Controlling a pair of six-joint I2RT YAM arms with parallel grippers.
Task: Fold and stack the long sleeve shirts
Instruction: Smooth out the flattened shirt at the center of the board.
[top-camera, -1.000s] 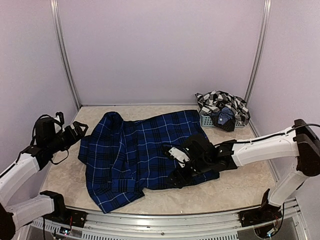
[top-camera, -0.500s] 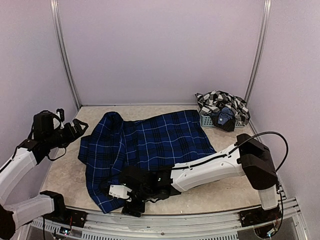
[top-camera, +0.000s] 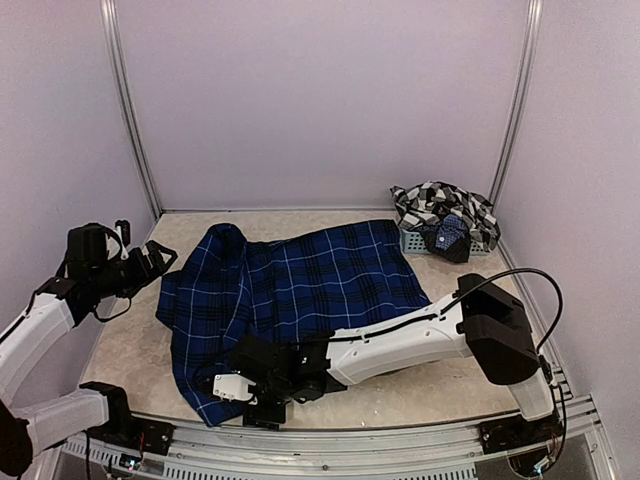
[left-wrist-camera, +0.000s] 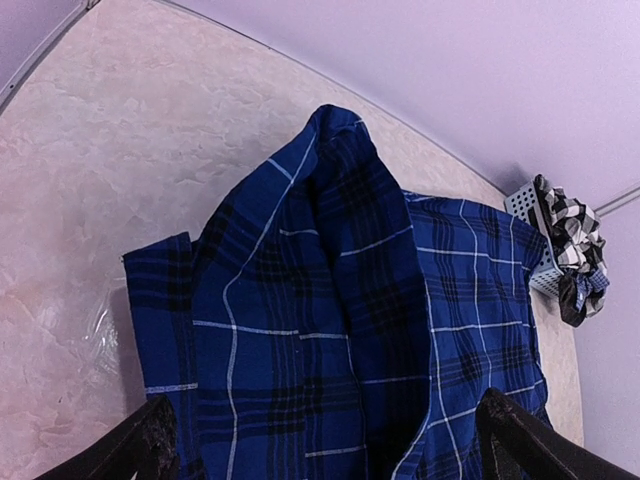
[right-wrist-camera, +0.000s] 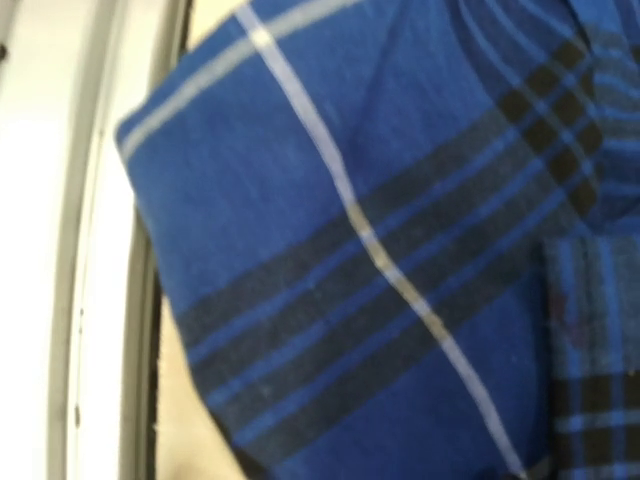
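Note:
A navy blue plaid long sleeve shirt (top-camera: 300, 285) lies spread across the table, one part humped up at the back left (left-wrist-camera: 340, 160). A black-and-white checked shirt (top-camera: 445, 208) is heaped on a small basket at the back right. My right arm reaches across the front, and its gripper (top-camera: 245, 398) is low over the blue shirt's near-left corner. Blue cloth (right-wrist-camera: 380, 250) fills the right wrist view, hiding the fingers, which are still well apart but closing. My left gripper (top-camera: 152, 260) hovers open at the shirt's left edge, fingertips (left-wrist-camera: 150, 440) far apart, holding nothing.
The grey-blue mesh basket (top-camera: 412, 242) sits in the back right corner under the checked shirt. A metal frame rail (top-camera: 330, 435) runs along the near table edge, close to the right gripper, and shows as a rail (right-wrist-camera: 90, 250) beside the shirt corner. Walls enclose three sides.
My right arm has swung from the shirt's right side across the front to its near-left corner, then crept a little further left. The left arm has hardly moved.

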